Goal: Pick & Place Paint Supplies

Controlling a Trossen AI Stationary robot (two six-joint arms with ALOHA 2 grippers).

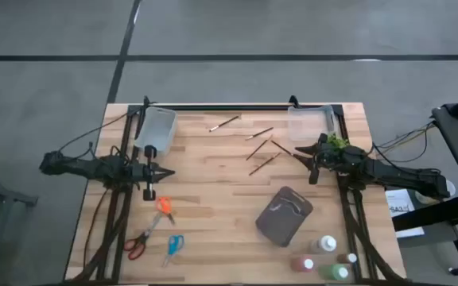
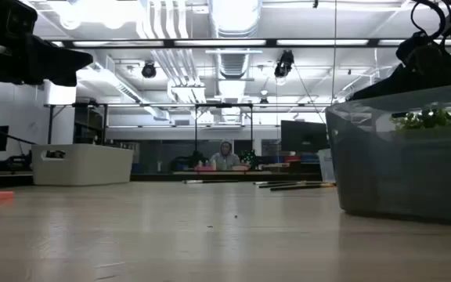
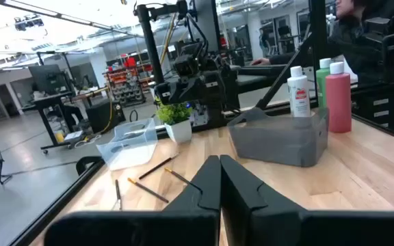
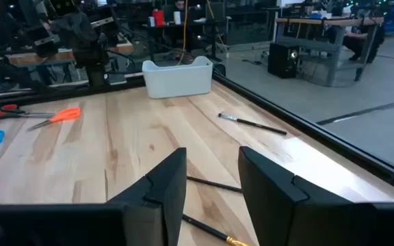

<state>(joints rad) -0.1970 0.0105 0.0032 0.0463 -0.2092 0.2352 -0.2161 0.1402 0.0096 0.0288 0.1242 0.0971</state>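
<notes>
At the worktop's near edge, toward the right corner, the paint bottles (image 1: pixel 327 258) stood clustered, and the high view showed them in plain sight beside the right arm's frame; the left wrist view showed a white bottle (image 3: pixel 297 91), a red bottle (image 3: pixel 338 102) and a green one mostly masked between them. Just beyond lay the grey tray (image 1: pixel 285 215), which filled the low view's right side and hid nearly everything behind it. On the near left lay red scissors (image 1: pixel 138 243), blue scissors (image 1: pixel 172 248) and orange scissors (image 1: pixel 164 208). Mid-table, the left gripper (image 1: pixel 166 171) hung with its fingers pressed together on nothing, while the right gripper (image 1: pixel 299 152) held its fingers partly apart, empty, over the nearest paintbrushes (image 1: pixel 265 151). These lay scattered toward the far edge, most with their long axes diagonal to it; one lone brush (image 1: pixel 223 123) sat farther left. The right wrist view cut two brushes off behind its fingers. At the far edge stood the left bin (image 1: pixel 156 130), the right bin (image 1: pixel 307 122) and a small potted plant (image 1: pixel 337 143).
</notes>
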